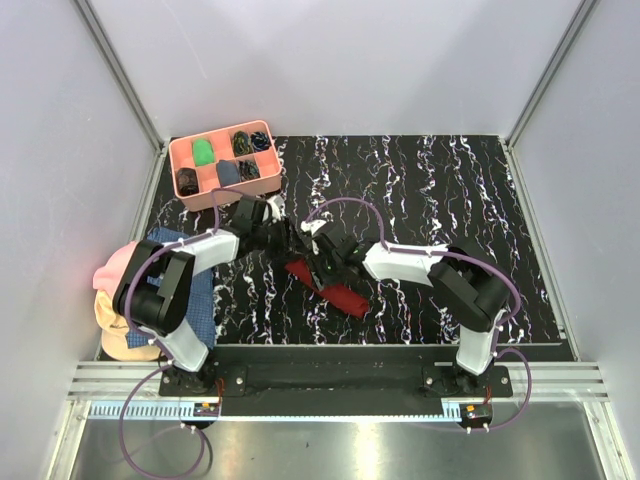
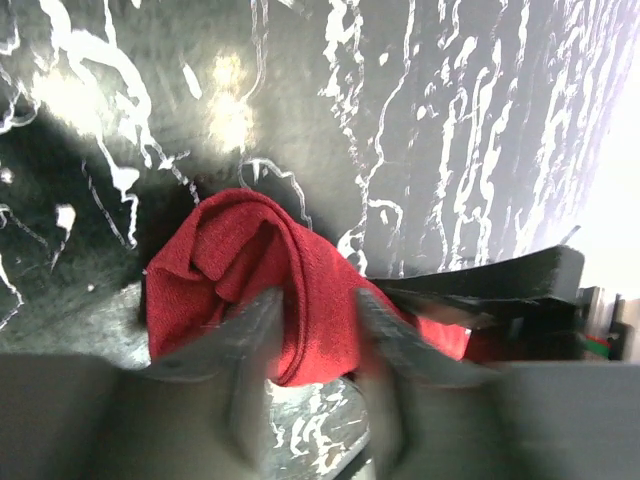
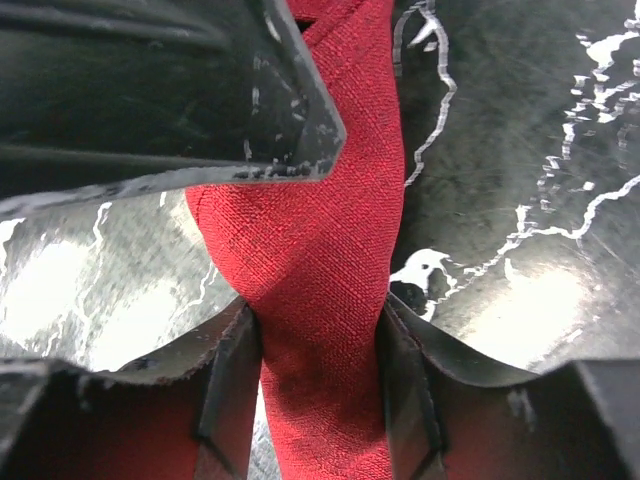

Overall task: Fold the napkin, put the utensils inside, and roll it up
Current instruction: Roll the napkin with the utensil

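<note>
The dark red napkin (image 1: 335,292) lies rolled into a narrow bundle in the middle of the black marbled table. My left gripper (image 1: 291,240) straddles the roll's far end. In the left wrist view its blurred fingers (image 2: 262,318) stand apart with the napkin (image 2: 245,255) between them, so the left gripper (image 2: 318,300) is open. My right gripper (image 3: 318,320) is shut on the napkin (image 3: 320,230), both pads pressed against the roll's sides. In the top view the right gripper (image 1: 325,262) sits just beside the left one. The utensils are hidden.
A pink compartment tray (image 1: 178,152) with small dark and green items stands at the back left. A blue checked cloth (image 1: 203,300), a pink cloth (image 1: 112,268) and a tan cloth (image 1: 118,320) lie at the table's left edge, beside the left arm.
</note>
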